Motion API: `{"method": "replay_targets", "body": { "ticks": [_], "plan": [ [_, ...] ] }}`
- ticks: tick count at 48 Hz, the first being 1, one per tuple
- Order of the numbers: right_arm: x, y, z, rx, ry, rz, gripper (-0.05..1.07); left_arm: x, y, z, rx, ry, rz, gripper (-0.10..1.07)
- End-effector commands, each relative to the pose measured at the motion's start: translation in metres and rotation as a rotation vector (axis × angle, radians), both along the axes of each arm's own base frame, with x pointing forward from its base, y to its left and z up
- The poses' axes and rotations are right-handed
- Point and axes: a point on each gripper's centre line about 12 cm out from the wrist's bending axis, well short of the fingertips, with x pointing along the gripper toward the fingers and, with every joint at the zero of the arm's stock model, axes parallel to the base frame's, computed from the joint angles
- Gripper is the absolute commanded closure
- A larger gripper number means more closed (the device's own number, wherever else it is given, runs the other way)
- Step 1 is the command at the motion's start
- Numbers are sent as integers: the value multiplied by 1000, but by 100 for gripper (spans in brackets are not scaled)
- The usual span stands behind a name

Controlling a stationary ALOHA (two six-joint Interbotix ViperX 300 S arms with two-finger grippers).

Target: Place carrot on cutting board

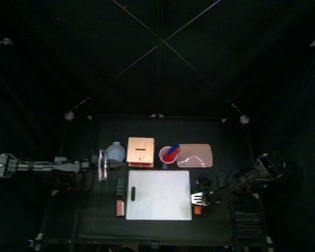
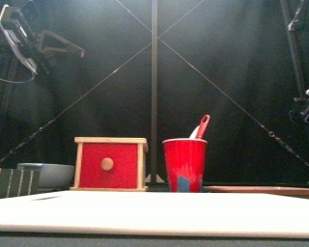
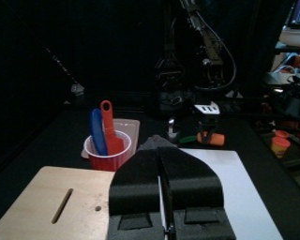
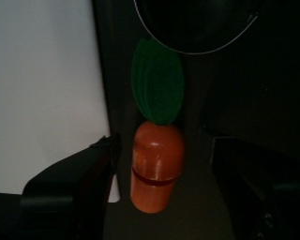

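In the top view, the left gripper (image 1: 105, 167) is at the left of the frame, over the tabletop (image 1: 101, 221); its jaws are pressed together and hold nothing. Below it, a small pinkish block (image 1: 119, 208) lies beside the white cutting board (image 1: 160, 197) in the frame's middle. Above the board stand a wooden box (image 1: 139, 151), a red cup (image 1: 171, 154) and a beige tray (image 1: 200, 155). At the board's right edge, the right gripper (image 1: 200, 200) is spread wide around the carrot (image 4: 156, 166), without touching it. The carrot lies on the dark tabletop just beside the board.
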Motion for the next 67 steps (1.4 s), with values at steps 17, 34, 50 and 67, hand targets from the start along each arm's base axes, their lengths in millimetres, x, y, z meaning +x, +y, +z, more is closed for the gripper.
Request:
{"method": "replay_targets", "body": {
  "ticks": [17,34,50,67],
  "plan": [
    [8,3,4,10,-15,-2,35,2,0,7,-1,-23,-1,96],
    [49,-12,41,-37,-125,-13,38,2,1,5,-27,-20,10,96],
    [102,-46,68,-104,-261,-65,39,1,4,3,-31,-17,23,96],
    [160,-54,55,-95,-344,-25,39,0,5,0,-42,-9,31,96]
  ]
}}
